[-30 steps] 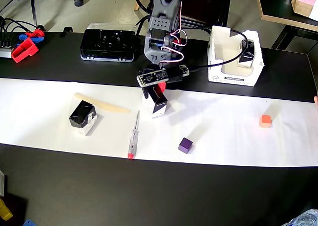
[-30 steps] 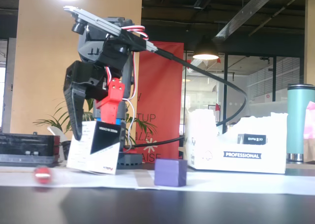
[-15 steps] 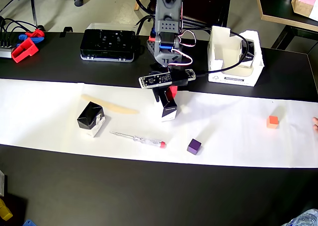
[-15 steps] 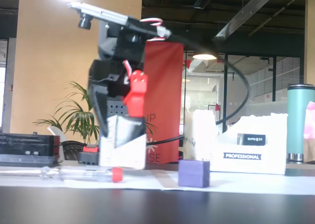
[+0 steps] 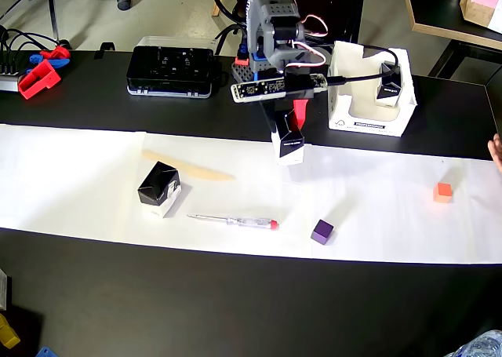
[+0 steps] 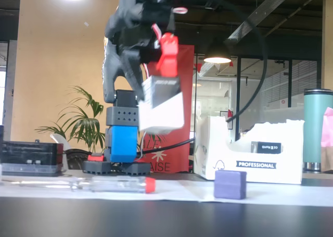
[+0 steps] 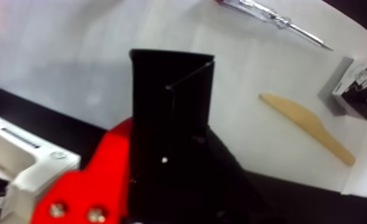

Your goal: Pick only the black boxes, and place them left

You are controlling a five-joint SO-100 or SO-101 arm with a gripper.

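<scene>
My gripper (image 5: 289,133) is shut on a black box (image 5: 288,141) with white sides and holds it in the air above the back edge of the white paper strip. In the fixed view the held box (image 6: 162,104) hangs well above the table. In the wrist view it (image 7: 171,113) fills the centre, beside the red finger (image 7: 96,184). A second black box (image 5: 159,189) stands on the paper at the left; it also shows in the wrist view (image 7: 360,89). A third black box (image 5: 387,90) sits inside the white carton (image 5: 369,120).
On the paper lie a wooden knife (image 5: 188,166), a screwdriver (image 5: 233,220), a dark purple cube (image 5: 321,231) and an orange cube (image 5: 443,191). A wide flat black case (image 5: 171,71) sits at the back left. Red parts (image 5: 41,74) lie far left.
</scene>
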